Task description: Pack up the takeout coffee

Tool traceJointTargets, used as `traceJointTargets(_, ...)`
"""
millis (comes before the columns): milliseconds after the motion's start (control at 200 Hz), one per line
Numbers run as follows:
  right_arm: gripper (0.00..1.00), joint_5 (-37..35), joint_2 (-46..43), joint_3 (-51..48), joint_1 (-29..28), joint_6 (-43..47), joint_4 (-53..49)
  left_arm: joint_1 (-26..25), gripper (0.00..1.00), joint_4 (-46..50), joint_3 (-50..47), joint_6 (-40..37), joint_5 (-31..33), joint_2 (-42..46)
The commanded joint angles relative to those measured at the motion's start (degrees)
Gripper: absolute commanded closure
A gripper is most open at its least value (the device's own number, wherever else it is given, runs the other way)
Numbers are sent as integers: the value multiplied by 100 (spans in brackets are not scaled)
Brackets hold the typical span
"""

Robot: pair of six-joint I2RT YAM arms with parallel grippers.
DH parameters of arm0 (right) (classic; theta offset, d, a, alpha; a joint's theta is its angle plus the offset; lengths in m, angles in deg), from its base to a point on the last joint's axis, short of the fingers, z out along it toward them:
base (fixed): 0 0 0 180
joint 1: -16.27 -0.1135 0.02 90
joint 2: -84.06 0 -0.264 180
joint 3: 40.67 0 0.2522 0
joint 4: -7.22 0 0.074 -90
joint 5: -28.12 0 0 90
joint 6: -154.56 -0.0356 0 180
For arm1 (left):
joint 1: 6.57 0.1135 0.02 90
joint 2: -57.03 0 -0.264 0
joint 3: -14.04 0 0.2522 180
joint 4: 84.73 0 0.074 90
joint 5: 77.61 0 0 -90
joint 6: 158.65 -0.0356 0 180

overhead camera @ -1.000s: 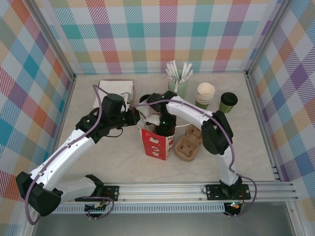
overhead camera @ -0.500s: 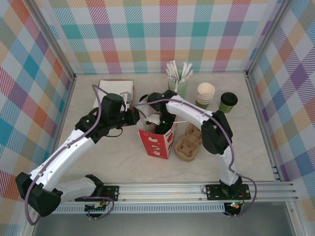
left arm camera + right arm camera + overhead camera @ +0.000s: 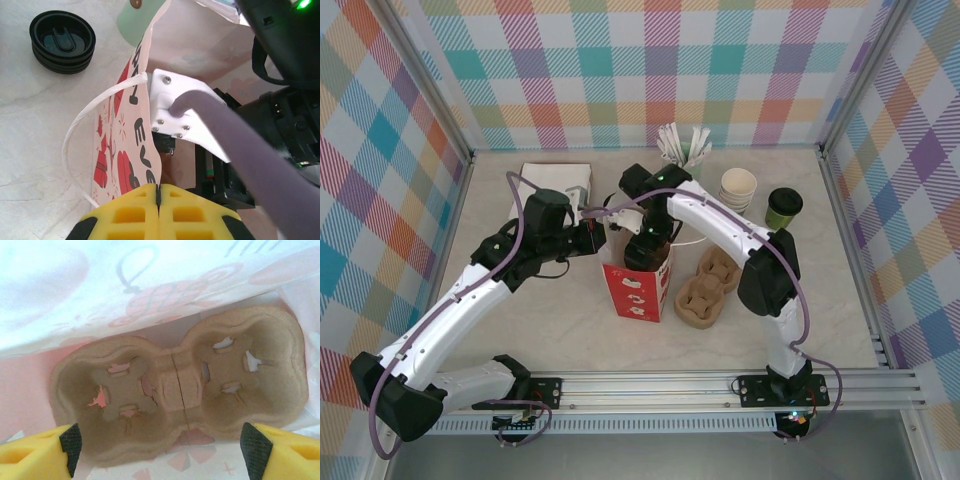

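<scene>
Right gripper [image 3: 160,442] fills the mouth of the paper bag [image 3: 638,290]; a cardboard cup carrier [image 3: 175,390] seems to cover its floor. Bare table [image 3: 570,325] lies front left.

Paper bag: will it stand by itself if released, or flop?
The paper bag is probably floppy: its thin wall bends where the left gripper pinches it. Likely light and tippable on its small base, though the cup carrier lying flat inside may steady it.
</scene>
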Motion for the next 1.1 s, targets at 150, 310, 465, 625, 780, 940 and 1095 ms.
traceJointTargets(150, 11, 499, -465, 649, 228, -317, -76, -16, 100, 51, 74, -89, -74, 117)
traceJointTargets(310, 11, 562, -628, 979, 383, -398, -195, -12, 100, 46, 14, -70, 10, 164)
traceJointTargets(465, 12, 631, -886, 1245, 522, -725, -38, -16, 100, 19, -28, -43, 50, 149)
traceJointTargets(625, 13, 893, -1354, 1322, 718, -1227, 384, -16, 100, -10, -32, -21, 85, 129)
traceJointTargets(780, 13, 930, -1855, 1262, 824, -1709, 798, -16, 100, -10, 20, -24, 132, 120)
traceJointTargets(940, 13, 922, -2485, 898, 850, -2048, 1380, -16, 100, 11, 40, -12, 206, 110)
traceJointTargets(1095, 12, 587, -3231, 342, 855, -2370, 1877, -9, 100, 39, 31, 1, 325, 119)
